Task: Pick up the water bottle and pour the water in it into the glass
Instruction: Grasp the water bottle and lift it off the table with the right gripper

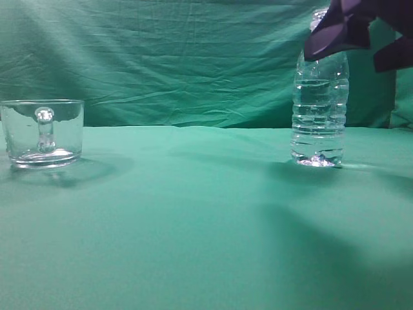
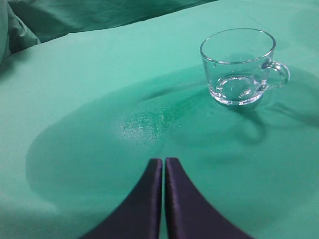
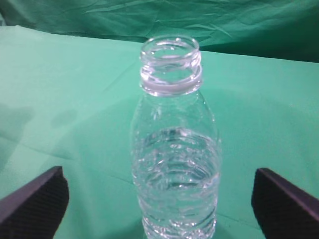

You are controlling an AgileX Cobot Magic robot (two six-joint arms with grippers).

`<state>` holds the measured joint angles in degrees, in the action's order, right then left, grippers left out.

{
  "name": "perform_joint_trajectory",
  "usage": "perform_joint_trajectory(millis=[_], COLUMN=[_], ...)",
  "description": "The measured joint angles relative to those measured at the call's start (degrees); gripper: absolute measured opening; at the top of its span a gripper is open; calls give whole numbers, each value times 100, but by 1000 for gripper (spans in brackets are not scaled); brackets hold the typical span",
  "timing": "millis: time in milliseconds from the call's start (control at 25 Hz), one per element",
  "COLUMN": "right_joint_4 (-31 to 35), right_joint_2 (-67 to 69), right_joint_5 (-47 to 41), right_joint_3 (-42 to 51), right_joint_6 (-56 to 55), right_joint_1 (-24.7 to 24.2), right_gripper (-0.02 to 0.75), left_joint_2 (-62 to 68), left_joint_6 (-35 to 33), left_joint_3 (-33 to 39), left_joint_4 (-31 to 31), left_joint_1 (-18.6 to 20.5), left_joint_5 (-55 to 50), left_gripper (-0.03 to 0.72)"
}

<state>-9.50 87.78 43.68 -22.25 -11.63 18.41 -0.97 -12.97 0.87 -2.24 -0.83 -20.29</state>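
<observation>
The water bottle (image 1: 319,113) stands upright on the green cloth at the right, uncapped, with water (image 3: 177,164) filling most of its ribbed body. My right gripper (image 3: 159,199) is open, its two dark fingers wide apart on either side of the water bottle (image 3: 174,149), not touching it; in the exterior view it (image 1: 352,32) hangs at the bottle's neck. The glass (image 1: 42,132) stands empty at the far left, handle toward the camera. My left gripper (image 2: 164,162) is shut and empty, short of the glass (image 2: 240,65), which is ahead and to the right.
Green cloth covers the table (image 1: 193,213) and hangs as a wrinkled backdrop (image 1: 161,58). A wide stretch of cloth lies between glass and bottle. The left gripper's shadow (image 2: 124,144) falls on the cloth in the left wrist view.
</observation>
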Motion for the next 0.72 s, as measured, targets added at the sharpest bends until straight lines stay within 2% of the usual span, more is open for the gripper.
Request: perform_joint_trajectory(millis=[640,720], right_joint_4=[123,63], right_joint_2=[1966,2077], right_joint_5=[1056,1162], right_joint_3=[-1063,-1156], right_joint_6=[0,0], right_joint_1=[9,9], right_gripper=[668,589], left_joint_2=[0,0], left_joint_6=[0,0], left_joint_3=[0,0], left_joint_4=[0,0], left_joint_1=[0,0], left_joint_5=[0,0], left_gripper=[0,0])
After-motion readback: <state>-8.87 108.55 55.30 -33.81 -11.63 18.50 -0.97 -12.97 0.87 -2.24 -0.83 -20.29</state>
